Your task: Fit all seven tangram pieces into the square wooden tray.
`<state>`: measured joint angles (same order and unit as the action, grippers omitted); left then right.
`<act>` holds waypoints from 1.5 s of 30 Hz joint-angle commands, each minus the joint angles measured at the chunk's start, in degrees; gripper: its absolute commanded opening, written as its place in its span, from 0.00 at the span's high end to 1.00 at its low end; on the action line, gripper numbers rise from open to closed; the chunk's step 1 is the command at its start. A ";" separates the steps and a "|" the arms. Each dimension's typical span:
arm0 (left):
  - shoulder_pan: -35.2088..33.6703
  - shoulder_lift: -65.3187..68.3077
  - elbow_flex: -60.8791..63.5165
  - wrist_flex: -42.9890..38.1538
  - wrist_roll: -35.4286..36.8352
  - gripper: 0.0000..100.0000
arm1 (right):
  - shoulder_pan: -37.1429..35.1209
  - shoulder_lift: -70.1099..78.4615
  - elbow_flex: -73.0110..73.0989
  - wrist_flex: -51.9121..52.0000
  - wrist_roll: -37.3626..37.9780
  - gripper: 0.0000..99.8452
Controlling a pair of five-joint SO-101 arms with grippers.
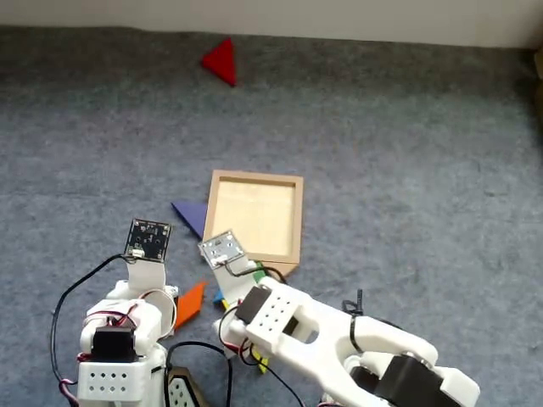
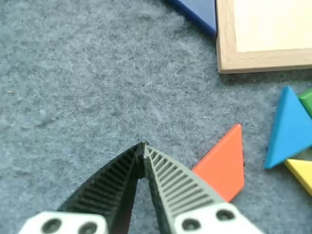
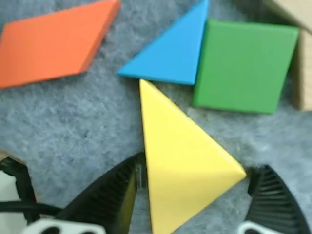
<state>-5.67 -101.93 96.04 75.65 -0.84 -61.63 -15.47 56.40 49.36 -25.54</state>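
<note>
The square wooden tray lies mid-table with nothing in it. My right gripper is open low over a yellow triangle, one finger along its edge, the other just off its corner. Past it lie a light blue triangle, a green square against the tray corner, and an orange parallelogram. My left gripper is shut, holding nothing, over bare carpet beside the orange parallelogram. A dark blue piece touches the tray's left side. A red triangle sits far back.
Grey carpet covers the table. The left arm and right arm stand close together at the near edge, with cables between them. Open carpet stretches right of the tray and behind it.
</note>
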 commanded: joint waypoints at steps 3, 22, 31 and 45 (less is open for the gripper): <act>-0.57 -2.33 1.10 0.35 -0.26 0.99 | 3.21 -0.31 0.22 0.40 0.97 0.75; -0.57 -2.33 1.10 0.35 -0.26 0.99 | 6.64 -15.25 3.03 0.66 4.04 0.82; -0.57 -2.33 1.10 0.35 -0.26 0.99 | 17.36 -23.16 5.23 0.66 4.13 0.82; -0.57 -2.33 1.10 0.35 -0.26 0.99 | 22.55 -29.05 5.23 0.75 4.31 0.82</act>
<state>-5.67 -101.93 96.04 75.65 -0.84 -42.29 -41.85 62.02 50.24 -21.93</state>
